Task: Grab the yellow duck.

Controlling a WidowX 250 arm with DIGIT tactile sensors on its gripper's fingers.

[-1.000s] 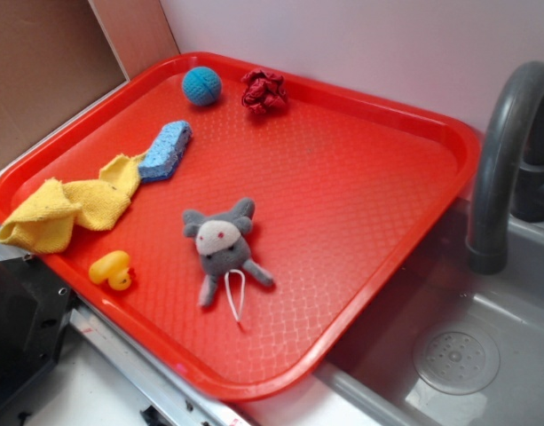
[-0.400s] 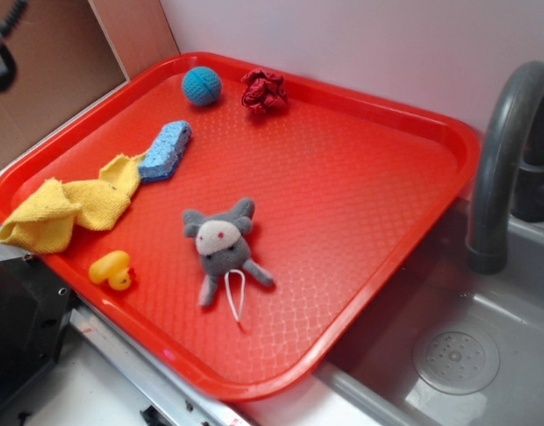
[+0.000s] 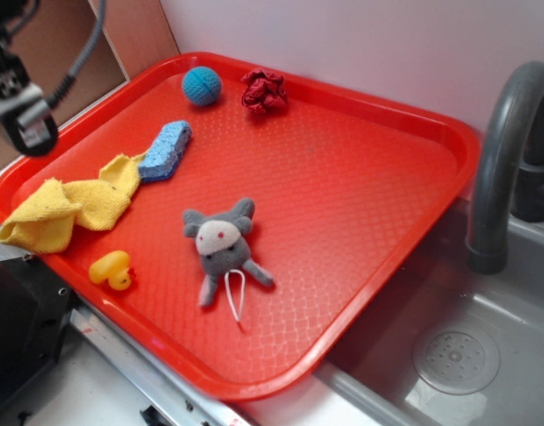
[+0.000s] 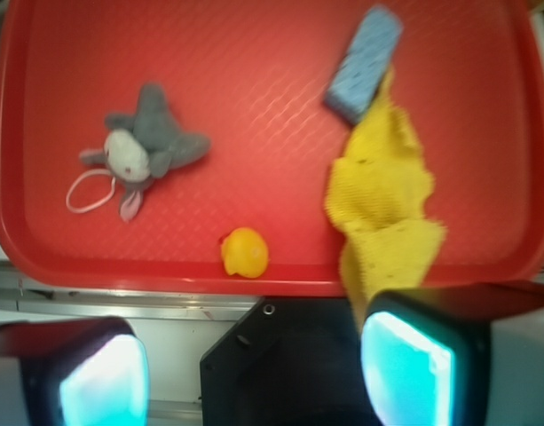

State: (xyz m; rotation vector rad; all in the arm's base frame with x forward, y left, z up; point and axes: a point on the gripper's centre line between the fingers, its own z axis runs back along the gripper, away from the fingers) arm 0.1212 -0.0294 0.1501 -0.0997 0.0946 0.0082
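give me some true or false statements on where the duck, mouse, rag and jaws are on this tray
1. The yellow duck sits near the red tray's edge, apart from the grey plush mouse. True.
2. The gripper is shut on the duck. False: its jaws stand open with nothing between them, away from the duck.
3. The blue sponge lies partly on the yellow rag. True.
4. The blue ball rests beside the duck. False: it is at the far side of the tray, next to the red crumpled thing.
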